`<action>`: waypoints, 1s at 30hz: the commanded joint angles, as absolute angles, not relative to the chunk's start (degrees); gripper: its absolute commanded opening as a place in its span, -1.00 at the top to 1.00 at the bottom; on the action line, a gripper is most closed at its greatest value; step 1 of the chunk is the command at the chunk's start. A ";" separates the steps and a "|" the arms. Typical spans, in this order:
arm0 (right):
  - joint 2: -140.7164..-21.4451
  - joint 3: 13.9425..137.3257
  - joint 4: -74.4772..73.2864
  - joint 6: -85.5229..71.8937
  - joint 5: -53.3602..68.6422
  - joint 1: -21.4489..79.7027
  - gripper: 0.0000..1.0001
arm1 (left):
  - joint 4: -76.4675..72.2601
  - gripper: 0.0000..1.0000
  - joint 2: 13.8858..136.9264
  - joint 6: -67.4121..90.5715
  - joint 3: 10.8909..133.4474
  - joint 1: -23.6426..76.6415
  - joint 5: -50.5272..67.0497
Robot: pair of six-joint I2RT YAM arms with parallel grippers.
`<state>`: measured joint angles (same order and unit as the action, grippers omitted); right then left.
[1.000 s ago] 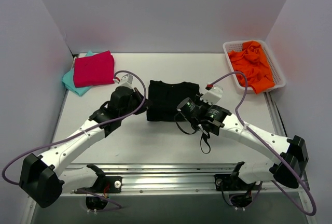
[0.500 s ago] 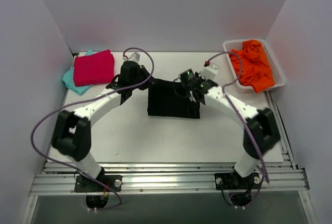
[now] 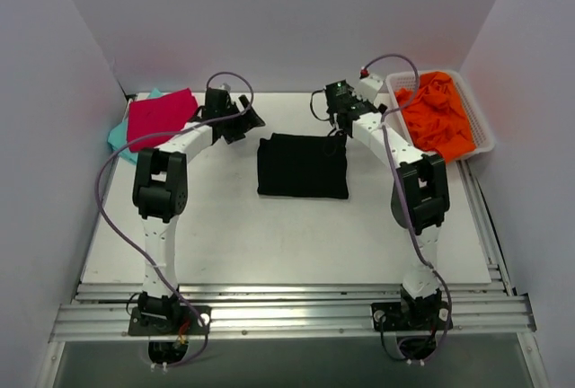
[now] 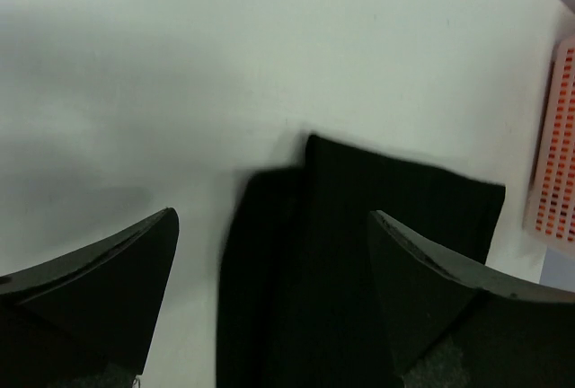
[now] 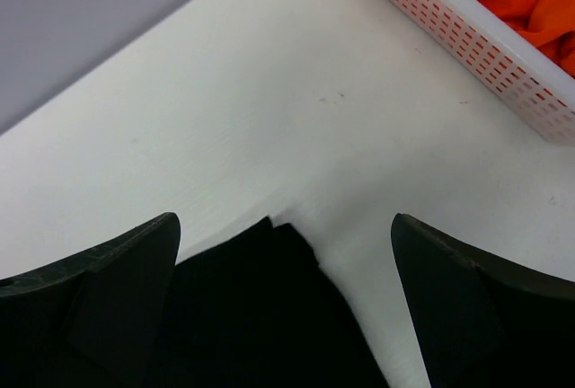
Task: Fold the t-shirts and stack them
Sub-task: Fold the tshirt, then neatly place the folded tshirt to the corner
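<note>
Two folded shirts sit in the far-left corner, magenta-pink t-shirt (image 3: 163, 119) on top of teal t-shirt (image 3: 118, 142). Left gripper (image 4: 271, 216) hovers over the black t-shirt's far left corner, fingers spread wide, holding nothing. Black t-shirt (image 3: 303, 166) lies folded flat mid-table. Right gripper (image 5: 283, 219) is over its far right corner, spread, empty. White basket (image 3: 480, 118) holds orange cloth (image 3: 437, 117) at far right.

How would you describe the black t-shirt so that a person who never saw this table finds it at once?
Look at the white table, between the white basket at the far right and the pink t-shirt at the far left. In the middle lies the black t-shirt, folded into a flat rectangle. It is the only black cloth, and it lies alone.
</note>
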<state>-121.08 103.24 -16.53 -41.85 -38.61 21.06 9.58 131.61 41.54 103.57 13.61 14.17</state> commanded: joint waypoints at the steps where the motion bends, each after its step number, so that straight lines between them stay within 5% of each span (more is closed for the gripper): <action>1: -108.92 97.76 -13.02 -40.60 -41.75 23.12 -1.00 | 8.35 -0.88 116.93 37.53 94.95 14.41 12.75; 5: -100.39 83.45 -7.83 -41.83 -41.22 23.12 -1.00 | 4.23 -0.88 111.71 35.51 83.51 14.59 14.23; 12: -92.64 77.52 -5.89 -43.50 -39.46 22.50 -1.00 | -4.03 -0.88 113.46 34.01 73.57 17.31 14.68; 29: -91.84 72.86 -3.87 -46.93 -37.79 20.74 -1.00 | -7.91 -0.99 126.56 32.70 78.75 20.92 18.10; 30: -92.02 72.77 -3.52 -47.02 -37.36 20.57 -1.00 | -7.82 -0.83 127.17 32.61 79.01 20.92 18.54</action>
